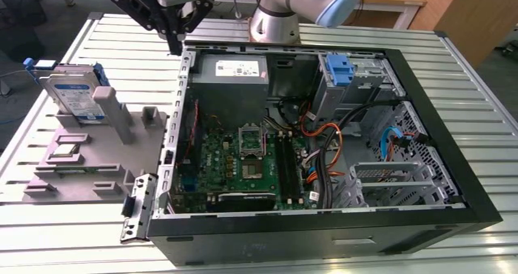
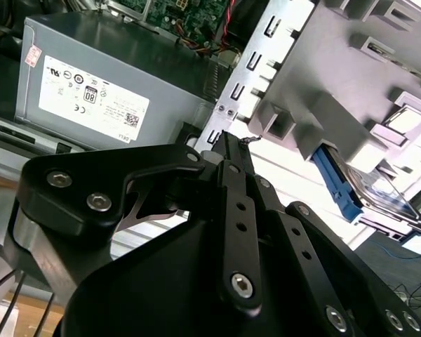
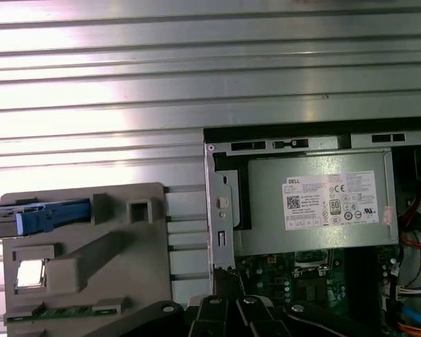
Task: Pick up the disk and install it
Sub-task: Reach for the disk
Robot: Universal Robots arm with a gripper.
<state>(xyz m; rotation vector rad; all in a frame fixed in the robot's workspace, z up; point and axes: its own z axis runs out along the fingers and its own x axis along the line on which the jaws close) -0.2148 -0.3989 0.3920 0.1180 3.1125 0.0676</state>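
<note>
The disk (image 1: 74, 97) stands upright in its grey holder (image 1: 105, 159) at middle left (easy to grasp); the tool (image 1: 174, 46), narrow and empty, hangs at upper left

I see the disk (image 1: 71, 98) as shiny silver metal with a paper label, edged in blue plastic. The fixture (image 1: 81, 165) under it is matt grey plastic. The table (image 1: 65, 237) is ribbed, bright bare metal. The gripper (image 2: 226, 140) looks matt black, with polished bolt heads.
</note>
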